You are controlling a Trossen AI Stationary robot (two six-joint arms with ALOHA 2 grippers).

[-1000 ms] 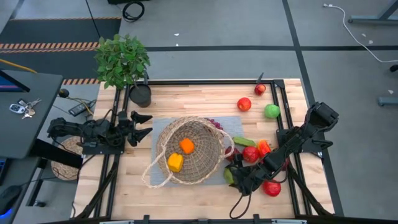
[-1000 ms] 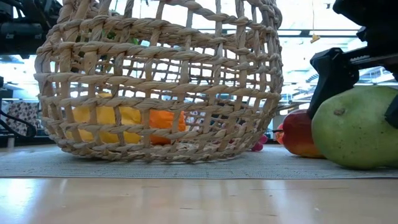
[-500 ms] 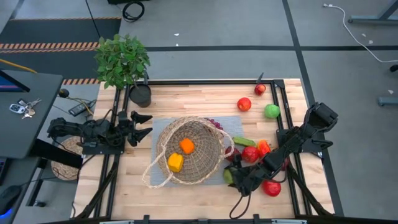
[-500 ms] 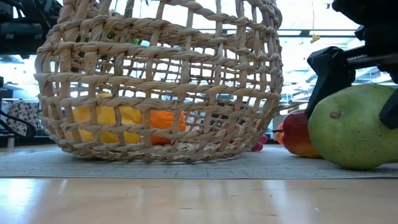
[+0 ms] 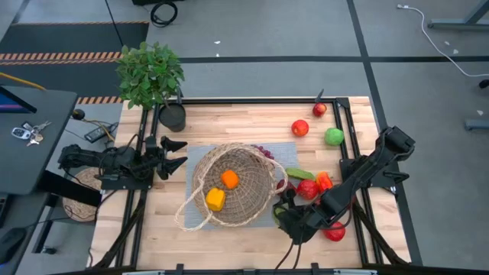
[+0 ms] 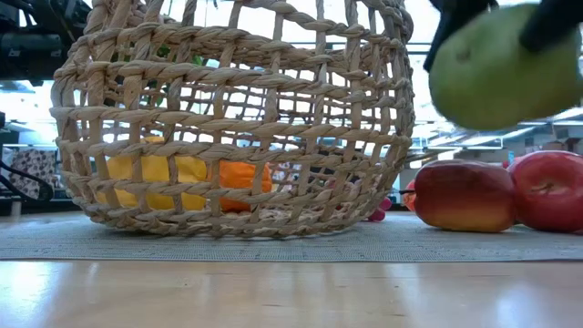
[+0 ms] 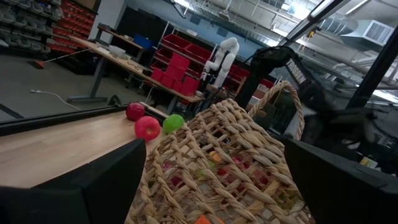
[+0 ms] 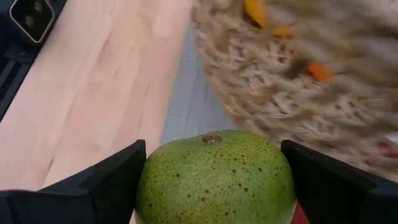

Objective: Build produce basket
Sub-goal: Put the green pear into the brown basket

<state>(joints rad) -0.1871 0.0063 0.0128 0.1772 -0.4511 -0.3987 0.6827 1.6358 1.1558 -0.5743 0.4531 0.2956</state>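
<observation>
High view: right fingers (image 5: 286,221) clamped on a green pear (image 5: 281,219), just off the near right rim of the basket (image 5: 260,206), over the edge of the grey mat (image 5: 197,156). Low view: same green pear (image 6: 501,68) lifted clear of the table, dark fingers (image 6: 455,18) on both sides of it, two red apples (image 6: 469,196) resting on the mat underneath. Right wrist view: pear (image 8: 214,177) filling the gap between the two fingers (image 8: 90,180), stem scar facing up, basket weave (image 8: 298,81) just ahead of it, bare table (image 8: 93,93) to one side.

Inside the basket, well away from the right fingers: an orange piece (image 5: 229,179) and a yellow piece (image 5: 215,199). Just behind the right arm: a red apple (image 5: 308,189), a red pepper (image 5: 324,181), a long green piece (image 5: 299,173), another red apple (image 5: 334,231) partly hidden by the arm. Far beyond: two red apples (image 5: 299,127) and a green apple (image 5: 334,137) near the table's back right corner.

Left fingers (image 5: 172,155) spread wide apart, holding nothing, pointed at the basket's left side from just beside the mat. Potted plant (image 5: 151,75) behind them at the back left corner.
</observation>
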